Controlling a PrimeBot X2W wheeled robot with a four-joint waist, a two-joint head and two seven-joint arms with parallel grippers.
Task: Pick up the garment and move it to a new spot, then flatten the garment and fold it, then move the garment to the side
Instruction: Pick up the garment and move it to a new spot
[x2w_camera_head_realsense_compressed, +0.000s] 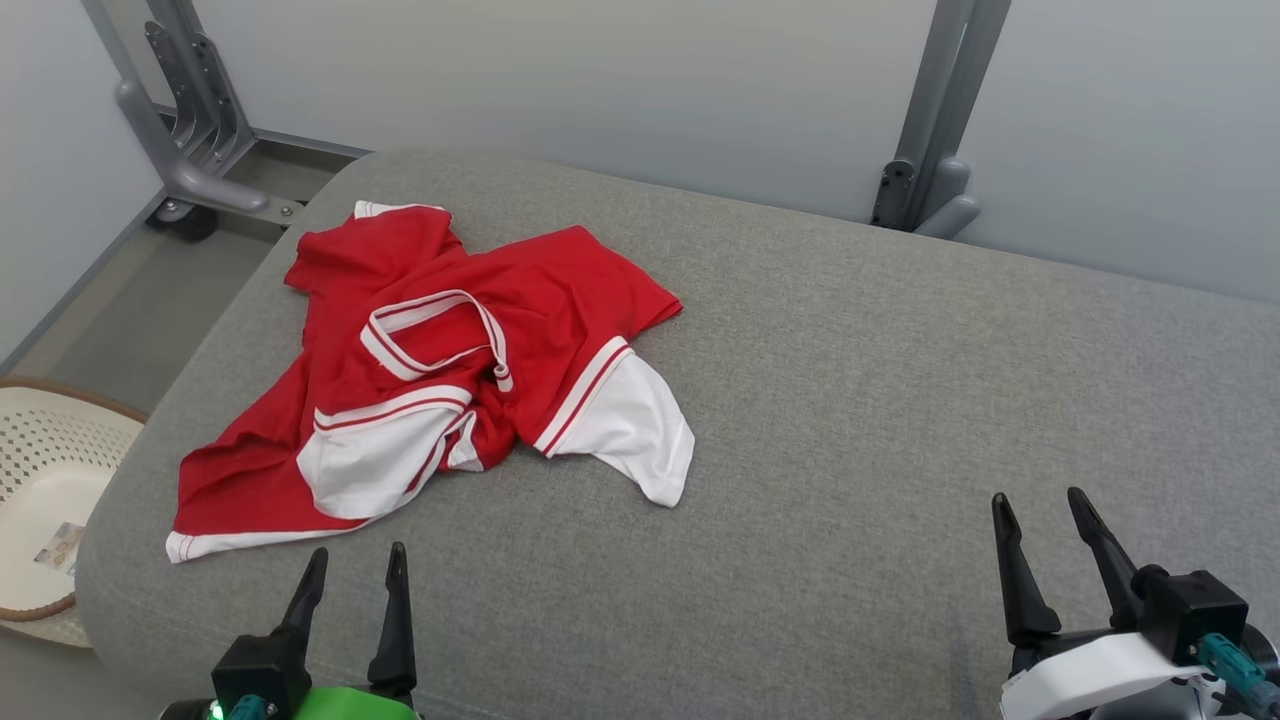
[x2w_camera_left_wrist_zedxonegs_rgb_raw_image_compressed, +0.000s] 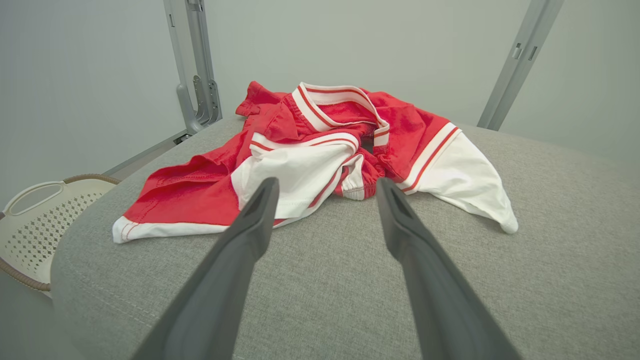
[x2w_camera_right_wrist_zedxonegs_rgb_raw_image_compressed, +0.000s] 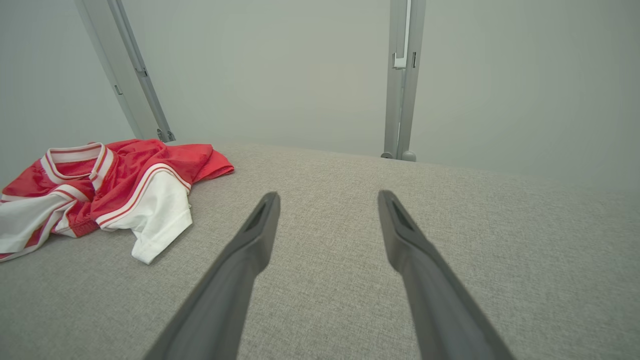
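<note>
I read left jaws spread wide, holding nothing, over the grey cushion's (x2w_camera_head_realsense_compressed: 900, 400) near-left edge | right jaws equally wide, empty, over its near-right edge | red-and-white garment (x2w_camera_head_realsense_compressed: 450, 330) lies crumpled on the cushion's left half, untouched | white basket (x2w_camera_head_realsense_compressed: 40, 480) beside the cushion's left edge

Grey padded surface (x2w_camera_head_realsense_compressed: 900, 400); cream basket (x2w_camera_head_realsense_compressed: 50, 450) beside it; metal frame (x2w_camera_head_realsense_compressed: 935, 110) behind.

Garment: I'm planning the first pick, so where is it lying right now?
In the head view the red-and-white garment lies crumpled on the left part of the grey cushion, just ahead of the left gripper and near the basket.
</note>
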